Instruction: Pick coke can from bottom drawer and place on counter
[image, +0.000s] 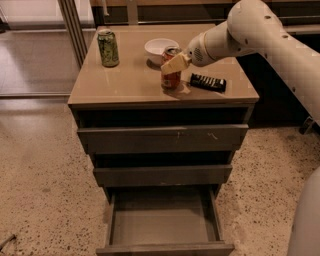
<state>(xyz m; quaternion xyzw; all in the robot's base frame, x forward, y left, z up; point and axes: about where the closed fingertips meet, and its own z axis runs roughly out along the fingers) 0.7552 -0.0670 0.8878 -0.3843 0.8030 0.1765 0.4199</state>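
The coke can (171, 79), red-orange with a silver top, is upright at the counter (125, 82), right of centre; I cannot tell whether its base touches the beige top. My gripper (175, 63) reaches in from the right on the white arm and is shut around the can's upper half, with a cream finger (172, 64) across its front. The bottom drawer (162, 222) is pulled out below, and its grey tray holds nothing.
A green can (108, 48) stands at the counter's back left. A white bowl (161, 47) sits just behind the coke can. A black wrapped snack bar lies right of it. The two upper drawers are shut. Speckled floor surrounds the cabinet.
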